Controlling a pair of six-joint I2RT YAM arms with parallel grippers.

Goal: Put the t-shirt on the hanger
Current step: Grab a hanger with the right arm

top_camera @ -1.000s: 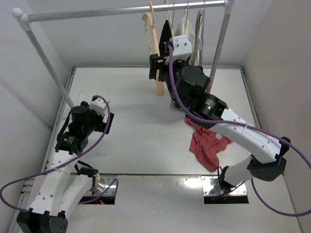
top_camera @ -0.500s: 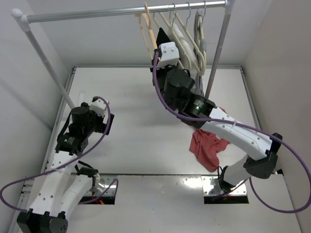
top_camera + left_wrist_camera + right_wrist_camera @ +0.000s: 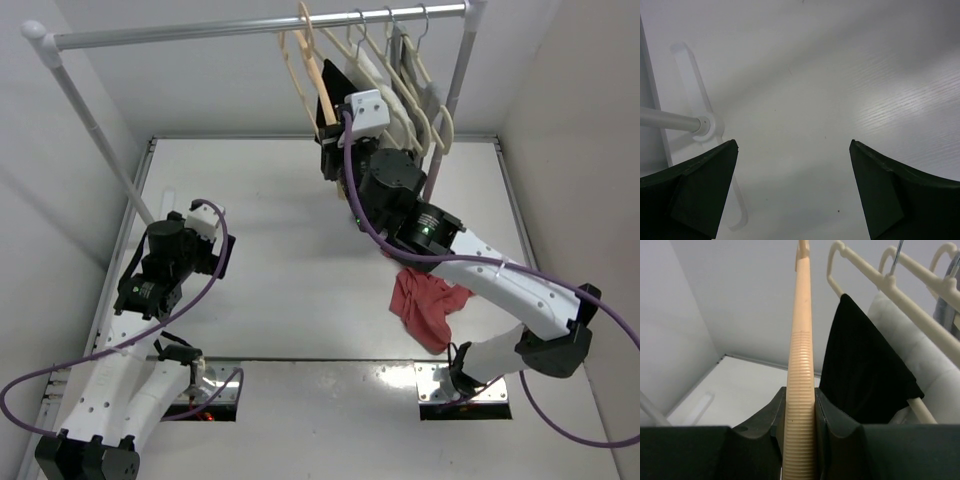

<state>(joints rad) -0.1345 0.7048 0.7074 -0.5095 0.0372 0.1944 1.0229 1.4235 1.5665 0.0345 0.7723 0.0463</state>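
Note:
The faded red t-shirt lies crumpled on the table at the right, partly under my right arm. The peach hanger is raised to the clothes rail, with its hook at the bar. My right gripper is shut on the hanger's lower end. In the right wrist view the ribbed hanger arm runs up between the right gripper's jaws. My left gripper is open and empty over bare table at the left, as the left wrist view shows.
Cream-white hangers with metal hooks hang on the rail right of the peach one. A black garment hangs on one close to my right gripper, with pale cloth beyond. Rack poles and a rack foot stand on the table.
My right arm has shifted slightly down and sideways, with the peach hanger already up at the rail. The neighbouring hangers have swung. The left arm has not moved.

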